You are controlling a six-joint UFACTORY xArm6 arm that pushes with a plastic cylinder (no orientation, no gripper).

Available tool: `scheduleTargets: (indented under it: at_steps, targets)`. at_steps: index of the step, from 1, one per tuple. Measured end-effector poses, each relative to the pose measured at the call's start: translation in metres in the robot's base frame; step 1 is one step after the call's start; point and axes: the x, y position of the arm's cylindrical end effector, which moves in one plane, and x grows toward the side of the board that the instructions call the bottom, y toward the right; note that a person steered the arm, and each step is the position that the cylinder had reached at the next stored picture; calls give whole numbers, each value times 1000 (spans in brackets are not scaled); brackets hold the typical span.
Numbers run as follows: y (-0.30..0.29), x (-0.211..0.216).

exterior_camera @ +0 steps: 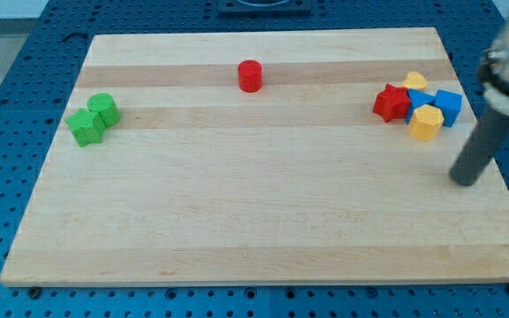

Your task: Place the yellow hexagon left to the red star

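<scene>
The yellow hexagon lies at the view's right, in a tight cluster. The red star is just up-left of it, touching the cluster. A blue block sits to the hexagon's upper right, another blue block between star and hexagon, and a yellow block at the cluster's top. My tip is on the board below and to the right of the hexagon, apart from it.
A red cylinder stands near the view's top centre. Two green blocks touch each other at the view's left. The wooden board lies on a blue perforated table.
</scene>
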Motion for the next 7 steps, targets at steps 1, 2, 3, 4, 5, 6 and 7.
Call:
scheduleTargets:
  at_steps: [1, 2, 3, 4, 5, 6, 7]
  targets:
    - [17, -30]
    - [4, -42]
    - [-38, -42]
    - [-67, -51]
    - [-30, -49]
    - [9, -50]
    - [-2, -69]
